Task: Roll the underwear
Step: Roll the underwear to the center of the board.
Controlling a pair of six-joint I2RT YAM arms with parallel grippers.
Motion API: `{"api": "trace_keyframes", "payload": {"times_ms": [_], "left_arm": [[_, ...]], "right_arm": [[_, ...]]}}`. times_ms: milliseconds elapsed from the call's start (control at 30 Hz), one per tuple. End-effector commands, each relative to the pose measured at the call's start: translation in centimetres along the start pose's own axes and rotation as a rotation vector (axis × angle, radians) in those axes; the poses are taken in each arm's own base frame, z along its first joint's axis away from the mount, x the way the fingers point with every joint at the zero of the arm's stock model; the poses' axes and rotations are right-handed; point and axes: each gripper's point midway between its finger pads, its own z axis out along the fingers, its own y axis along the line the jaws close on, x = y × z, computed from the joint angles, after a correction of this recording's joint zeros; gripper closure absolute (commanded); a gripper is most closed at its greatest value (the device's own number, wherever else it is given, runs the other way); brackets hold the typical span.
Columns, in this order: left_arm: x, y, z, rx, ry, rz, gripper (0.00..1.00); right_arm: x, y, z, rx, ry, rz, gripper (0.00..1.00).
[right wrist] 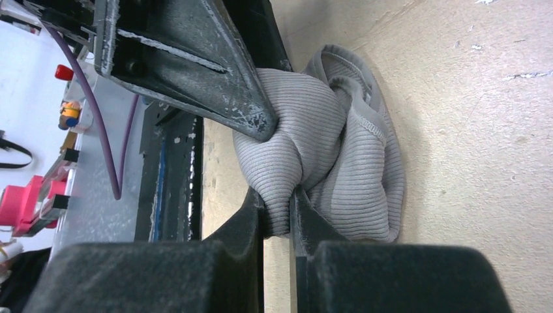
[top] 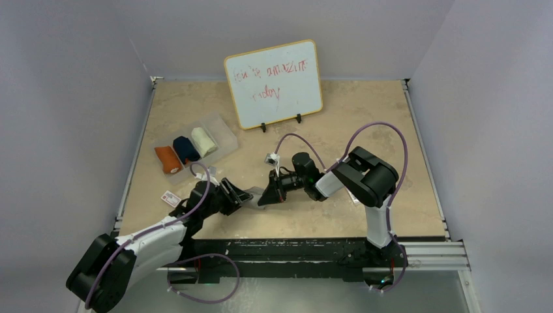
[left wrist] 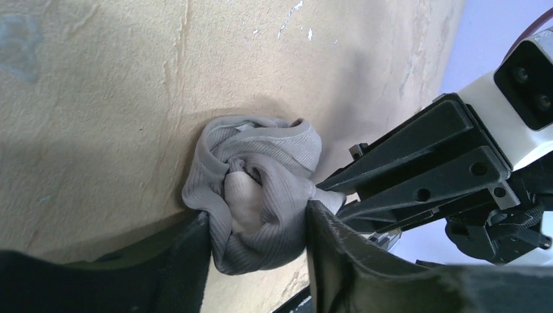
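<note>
While the right gripper [right wrist: 277, 195] clamps nearly closed on a fold of the grey underwear roll [left wrist: 261, 189], near-centre on the table [top: 365, 117], the left gripper [left wrist: 257, 218], jaws half-spread, squeezes its sides; opposing pulls could unravel it.

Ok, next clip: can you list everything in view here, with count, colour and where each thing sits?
grey underwear: 1, grey, loosely rolled on the table near the front, between both grippers
rolled underwear: 3, orange roll, navy roll, cream roll, side by side in the tray
tray: 1, clear, left side of the table
whiteboard: 1, white, yellow frame, red writing, propped up at the far middle
card: 1, white with red print, flat near the left front edge
table: 1, beige
left gripper: 1, black, jaws either side of the grey underwear, touching it; grip unclear
right gripper: 1, black, shut on a fold of the grey underwear
</note>
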Motion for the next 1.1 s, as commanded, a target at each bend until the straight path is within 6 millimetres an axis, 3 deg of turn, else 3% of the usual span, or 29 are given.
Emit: {"api": "trace_keyframes", "payload": {"times_ms": [0, 100, 233, 533, 600, 733, 900, 1067], "left_arm": [[0.0, 2.3, 0.8, -0.07, -0.018, 0.002, 0.58], [0.5, 3.1, 1.1, -0.112, 0.008, 0.014, 0.68], [0.7, 3.4, 1.1, -0.141, 0.022, 0.03, 0.7], [0.5, 3.1, 0.8, -0.184, 0.028, 0.053, 0.7], [0.5, 3.0, 0.8, -0.185, 0.032, 0.054, 0.7], [0.5, 2.8, 0.8, -0.193, 0.037, 0.051, 0.71], [0.5, 2.5, 0.9, -0.197, 0.043, 0.05, 0.7], [0.6, 2.3, 0.9, -0.197, 0.051, 0.05, 0.7]], "right_arm": [[3.3, -0.9, -0.7, 0.025, 0.072, 0.136, 0.89], [2.4, -0.7, -0.9, 0.039, 0.063, 0.119, 0.75], [0.7, -0.5, -1.6, 0.104, 0.062, 0.021, 0.56], [-3.9, -1.0, -5.6, 0.419, 0.091, -0.353, 0.49], [-4.9, -0.9, -6.1, 0.494, 0.08, -0.467, 0.41], [-5.7, 1.2, -4.9, 0.524, 0.087, -0.746, 0.38], [-4.7, 3.3, -2.0, 0.511, 0.101, -1.003, 0.4], [-2.6, 1.6, -0.3, 0.534, 0.201, -1.083, 0.43]]}}
